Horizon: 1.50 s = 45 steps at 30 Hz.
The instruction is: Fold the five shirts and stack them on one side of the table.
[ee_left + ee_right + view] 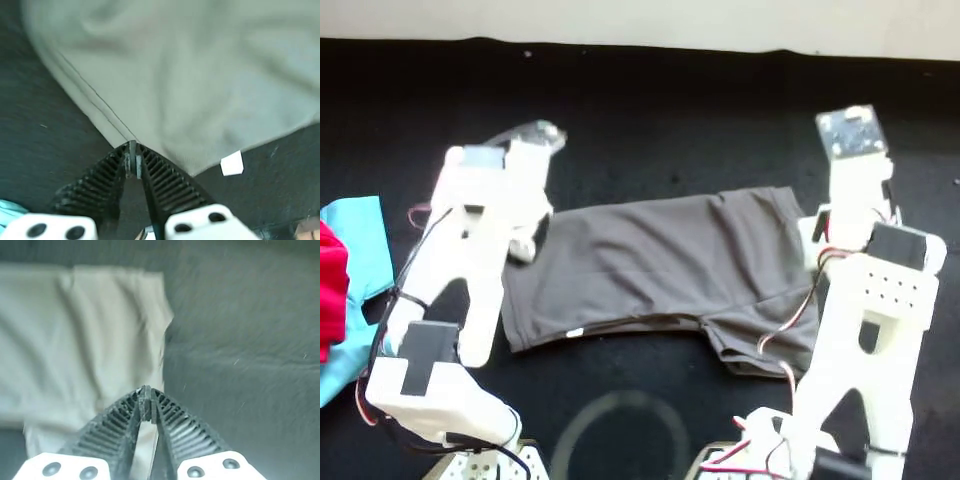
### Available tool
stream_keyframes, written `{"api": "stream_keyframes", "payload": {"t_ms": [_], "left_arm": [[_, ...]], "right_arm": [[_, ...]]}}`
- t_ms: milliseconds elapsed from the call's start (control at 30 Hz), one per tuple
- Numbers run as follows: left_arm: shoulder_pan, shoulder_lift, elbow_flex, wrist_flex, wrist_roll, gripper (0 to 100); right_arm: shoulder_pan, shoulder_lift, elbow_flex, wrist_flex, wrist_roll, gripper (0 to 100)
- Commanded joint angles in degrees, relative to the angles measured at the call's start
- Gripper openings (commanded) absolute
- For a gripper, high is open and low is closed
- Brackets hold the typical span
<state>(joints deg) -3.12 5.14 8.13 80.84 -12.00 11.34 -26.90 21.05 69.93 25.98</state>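
A grey shirt (660, 265) lies spread across the middle of the black table (650, 110), partly folded, with a small white tag (231, 164) at its near hem. My left gripper (527, 243) sits at the shirt's left edge. In the left wrist view its jaws (132, 146) are shut right on the stitched hem of the grey shirt (190, 75). My right gripper (816, 232) is at the shirt's right edge, and its jaws (145, 390) are shut on the border of the grey fabric (75, 335).
A teal shirt (365, 245) with a red shirt (330, 290) on it lies at the table's left edge. Bare black table (240, 330) stretches behind and to the right of the grey shirt. Both arm bases stand at the near edge.
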Motion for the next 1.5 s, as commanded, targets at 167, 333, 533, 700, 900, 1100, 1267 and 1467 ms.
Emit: {"api": "stream_keyframes", "payload": {"t_ms": [167,333,533,700,900,1100,1267,1467], "left_arm": [[-0.6,14.6,-15.5,-3.0,6.6,1],[-0.8,25.7,-23.8,-2.8,9.0,1],[-1.5,34.9,-32.5,-2.7,9.1,1],[-4.7,42.4,-42.3,0.2,9.1,1],[-8.4,54.8,-62.5,8.4,9.1,1],[-8.0,65.0,-83.0,17.0,9.1,1],[-6.5,66.4,-88.9,20.5,9.2,1],[-4.8,56.0,-82.6,20.8,9.3,1]], "right_arm": [[-9.5,25.4,-13.0,-9.3,-7.2,0.6],[-10.3,41.1,-24.7,-9.3,-11.8,0.6],[-9.4,56.8,-34.9,-8.9,-12.4,0.6],[-7.1,67.6,-43.4,-9.3,-12.4,0.6],[-3.8,79.5,-59.3,-8.3,-12.4,0.6],[-5.3,84.4,-74.8,2.8,-12.2,0.6],[-5.5,84.5,-85.9,13.5,-12.1,0.6],[-5.4,85.0,-103.3,27.1,-11.1,0.6]]}}
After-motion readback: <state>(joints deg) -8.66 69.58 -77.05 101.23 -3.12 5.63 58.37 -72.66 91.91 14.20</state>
